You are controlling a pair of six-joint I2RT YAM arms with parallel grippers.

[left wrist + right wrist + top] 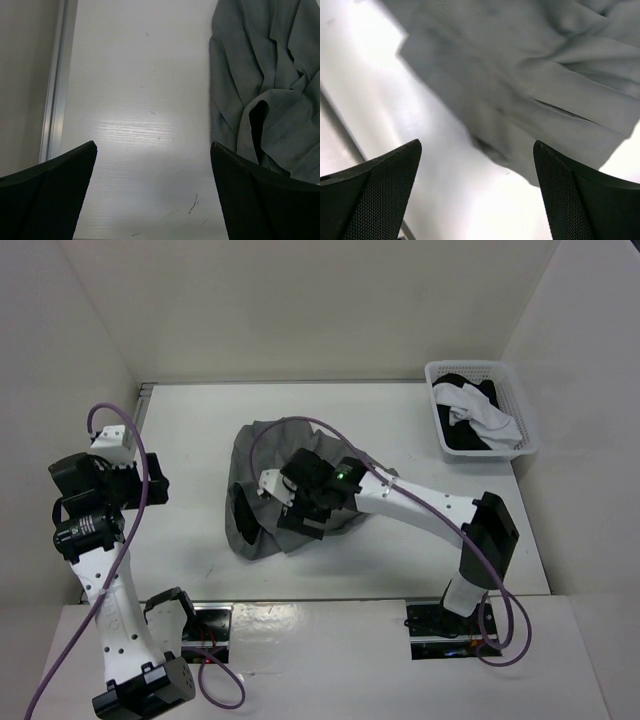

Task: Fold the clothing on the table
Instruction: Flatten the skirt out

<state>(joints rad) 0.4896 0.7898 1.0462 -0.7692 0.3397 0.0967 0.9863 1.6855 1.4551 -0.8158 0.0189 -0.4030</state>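
**Both claws wide open, skirt loose in a heap mid-table**

Near edge: both arm bases are at my side of the table (190,440). The left arm rises on the left and bends over that side of the table.

Left gripper (152,150): jaws spread wide, nothing between them. It hangs over bare white surface. In its wrist view a metal rail (55,100) runs along the table edge on the left, and the edge of the skirt (262,440) shows at the right, apart from the fingers.

Middle: the skirt lies near the table's centre as a crumpled grey mound, not flat. Its folds run unevenly and one flap is turned over, with a dark pocket of shadow under it. In the top view a darker patch shows along its near left side; I cannot tell what it is.

Right gripper (476,145): the right arm reaches in from the right, with its wrist over the near half of the skirt. The jaws stand wide apart and hold nothing. The wrist view shows blurred grey pleats past the fingers, and white table below the cloth's edge. I cannot tell whether the fingers touch the fabric.

Far right corner: a white lattice basket (460,363) sits well apart from the skirt. A white-and-black garment (475,415) is bundled inside it.
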